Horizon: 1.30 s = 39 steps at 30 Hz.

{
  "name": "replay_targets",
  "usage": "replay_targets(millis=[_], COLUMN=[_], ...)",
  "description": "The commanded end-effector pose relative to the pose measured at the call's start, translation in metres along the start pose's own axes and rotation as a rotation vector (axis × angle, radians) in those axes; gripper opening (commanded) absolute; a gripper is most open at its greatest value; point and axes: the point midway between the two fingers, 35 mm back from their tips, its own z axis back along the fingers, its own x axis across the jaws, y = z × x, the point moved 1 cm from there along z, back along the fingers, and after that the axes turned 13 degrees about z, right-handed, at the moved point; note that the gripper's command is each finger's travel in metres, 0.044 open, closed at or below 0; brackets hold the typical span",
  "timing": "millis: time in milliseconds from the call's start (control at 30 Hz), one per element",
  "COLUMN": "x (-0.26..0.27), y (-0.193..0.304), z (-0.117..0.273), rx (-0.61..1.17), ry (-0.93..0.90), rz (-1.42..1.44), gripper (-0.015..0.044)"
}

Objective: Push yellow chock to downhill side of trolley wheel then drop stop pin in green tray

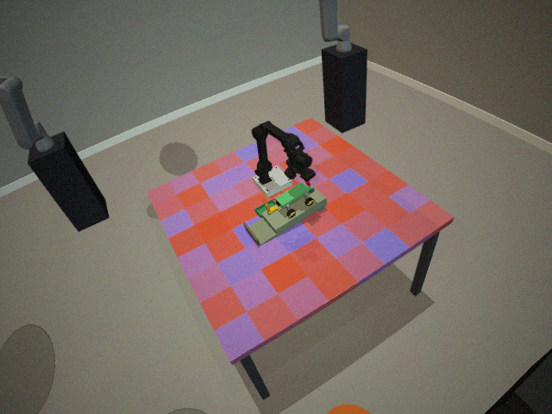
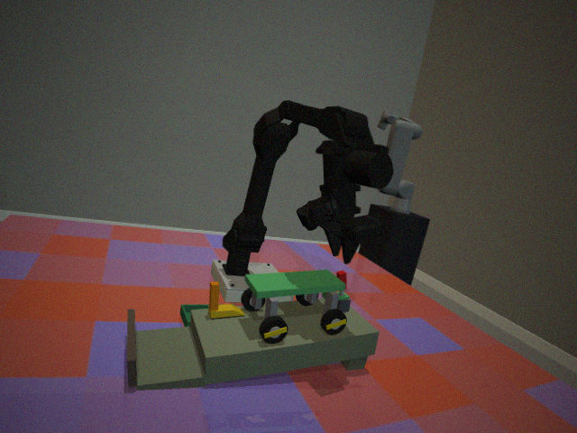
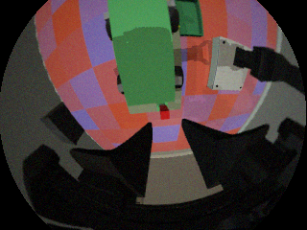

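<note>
The trolley with a green top (image 1: 294,194) (image 2: 296,281) (image 3: 144,62) stands on the olive ramp (image 2: 279,361). The red-headed stop pin (image 1: 308,184) (image 2: 341,275) (image 3: 164,113) stands upright at the trolley's uphill end. The yellow chock (image 2: 225,311) lies on the ramp with its orange handle up, its thin end pointing at the far downhill wheel (image 2: 252,299); I cannot tell whether they touch. The green tray (image 2: 186,316) (image 3: 191,19) is beside the ramp's far side, empty where visible. My gripper (image 2: 341,258) (image 3: 167,124) is partly open and empty, pointing down above the pin head.
The ramp's lower end has an upright end board (image 2: 132,346). The arm's white base plate (image 1: 281,178) (image 3: 225,72) is on the table behind the trolley. Two dark pedestals (image 1: 344,89) (image 1: 66,182) with grey arms stand off the table.
</note>
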Motion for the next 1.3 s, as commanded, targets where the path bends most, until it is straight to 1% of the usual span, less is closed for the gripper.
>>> replay_targets(millis=[0,467,833,1267], x=[-0.001,-0.001,-0.001,0.002], y=[0.0,0.001,0.001,0.001], z=[-0.007,-0.027,-0.029,-0.047], rx=[0.005,0.006,0.006,0.006], ry=[0.004,0.003,0.003,0.003], rz=[-0.007,-0.007,-0.007,-0.007], gripper=[0.019,0.019,0.019,0.019])
